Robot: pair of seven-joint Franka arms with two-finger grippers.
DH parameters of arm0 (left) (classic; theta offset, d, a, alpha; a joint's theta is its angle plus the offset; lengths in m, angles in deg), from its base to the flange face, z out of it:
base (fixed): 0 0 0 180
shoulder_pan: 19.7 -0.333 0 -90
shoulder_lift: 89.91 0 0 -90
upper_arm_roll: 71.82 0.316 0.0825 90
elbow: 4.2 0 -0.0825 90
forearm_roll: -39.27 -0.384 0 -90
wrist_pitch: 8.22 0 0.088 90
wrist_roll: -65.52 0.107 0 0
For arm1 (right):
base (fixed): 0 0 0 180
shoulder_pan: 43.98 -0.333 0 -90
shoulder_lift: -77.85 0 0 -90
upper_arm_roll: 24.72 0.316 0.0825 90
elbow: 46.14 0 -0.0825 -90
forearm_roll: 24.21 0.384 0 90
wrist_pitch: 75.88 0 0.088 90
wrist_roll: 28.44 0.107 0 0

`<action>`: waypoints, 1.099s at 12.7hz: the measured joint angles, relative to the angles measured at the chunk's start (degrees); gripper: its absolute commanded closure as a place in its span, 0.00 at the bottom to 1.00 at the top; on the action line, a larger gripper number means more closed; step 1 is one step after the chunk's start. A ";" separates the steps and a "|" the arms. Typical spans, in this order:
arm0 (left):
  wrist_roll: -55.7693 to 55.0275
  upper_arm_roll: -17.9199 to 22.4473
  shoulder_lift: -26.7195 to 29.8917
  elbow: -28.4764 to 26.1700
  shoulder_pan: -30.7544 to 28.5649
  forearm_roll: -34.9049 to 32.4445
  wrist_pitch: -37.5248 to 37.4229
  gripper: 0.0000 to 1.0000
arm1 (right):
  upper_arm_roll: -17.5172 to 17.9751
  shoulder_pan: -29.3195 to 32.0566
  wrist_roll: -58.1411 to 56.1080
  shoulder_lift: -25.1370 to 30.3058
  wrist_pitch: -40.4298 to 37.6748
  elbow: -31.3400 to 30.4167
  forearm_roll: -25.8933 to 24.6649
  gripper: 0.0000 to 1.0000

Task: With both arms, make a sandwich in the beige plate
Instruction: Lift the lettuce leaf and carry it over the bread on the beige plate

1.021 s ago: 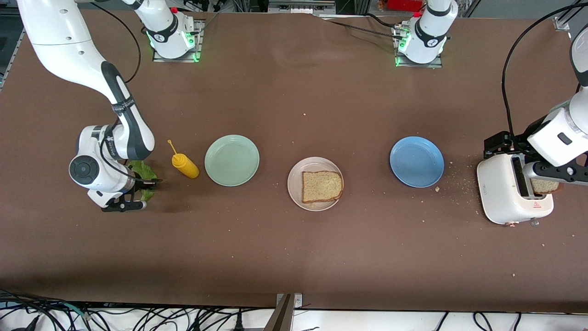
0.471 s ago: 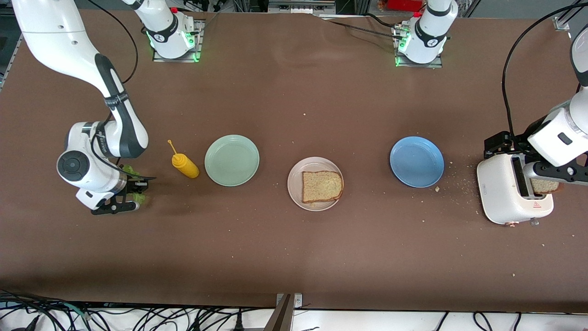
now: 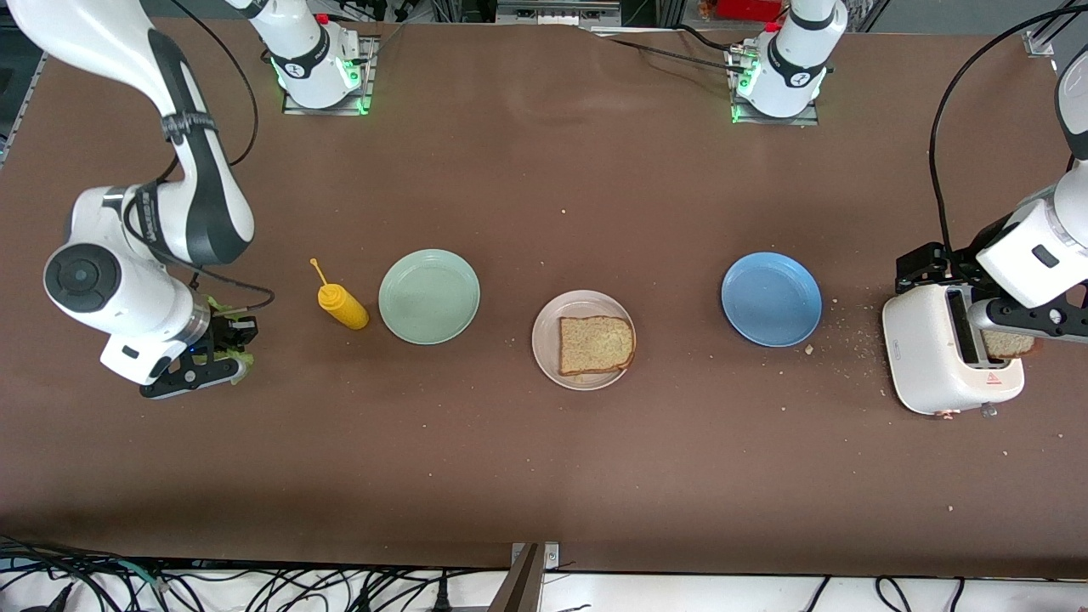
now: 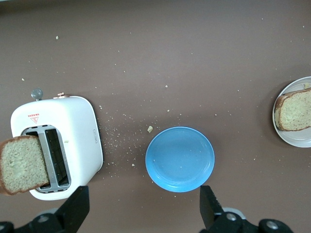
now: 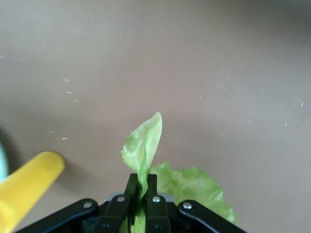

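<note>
While our right gripper (image 5: pixel 141 198) pinches the lettuce leaf (image 5: pixel 146 150) over the table beside the mustard bottle (image 3: pixel 342 307), it may slip before reaching the beige plate (image 3: pixel 548 323); our left gripper (image 4: pixel 143 206) gapes above the toaster (image 3: pixel 935 357).

The round beige plate (image 3: pixel 544 357) holds 1 square brown bread slice (image 3: pixel 596 344), between the round mint-green plate (image 3: pixel 429 296) and round blue plate (image 3: pixel 771 298). The white 2-slot toaster (image 3: pixel 922 357), bearing 1 grainy slice (image 4: pixel 19 164), stands toward the left arm's end.
</note>
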 measured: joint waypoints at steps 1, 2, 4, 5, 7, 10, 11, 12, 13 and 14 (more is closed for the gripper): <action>0.01 0.00 0.00 0.00 0.00 0.00 0.00 0.00 | 1.10 -0.41 -0.32 1.13 -1.10 0.53 0.02 1.00; 0.01 0.01 0.00 0.00 0.00 0.00 0.00 0.00 | 2.38 -0.96 -0.33 1.98 -2.59 1.39 0.27 1.00; 0.01 0.07 0.00 0.00 -0.03 0.00 0.00 0.00 | 5.18 -1.93 -0.33 2.58 -5.68 4.10 1.74 1.00; 0.01 0.09 0.00 0.00 -0.03 0.00 0.00 0.00 | 6.41 -2.52 -0.33 2.69 -6.37 5.13 2.64 1.00; 0.01 0.11 0.00 0.00 -0.04 0.00 0.00 0.00 | 9.40 -4.06 -0.27 2.70 -6.52 5.69 3.58 1.00; 0.02 0.12 0.00 0.00 -0.04 0.00 0.00 0.00 | 11.56 -8.46 1.44 1.98 -4.14 5.66 8.12 1.00; 0.02 0.11 0.00 0.00 -0.04 0.00 0.00 0.00 | 11.78 -10.12 2.18 1.31 -2.09 5.59 10.36 1.00; 0.02 0.12 0.00 0.00 -0.04 0.00 0.00 0.00 | 11.88 -11.69 3.19 0.46 0.15 5.58 11.81 1.00; 0.02 0.14 0.00 0.00 -0.04 0.00 0.00 0.00 | 11.97 -13.22 4.03 -0.62 2.47 5.55 12.46 1.00; 0.02 0.20 0.00 0.00 -0.07 0.00 0.00 0.00 | 11.99 -14.78 4.82 -1.91 4.96 5.52 12.84 1.00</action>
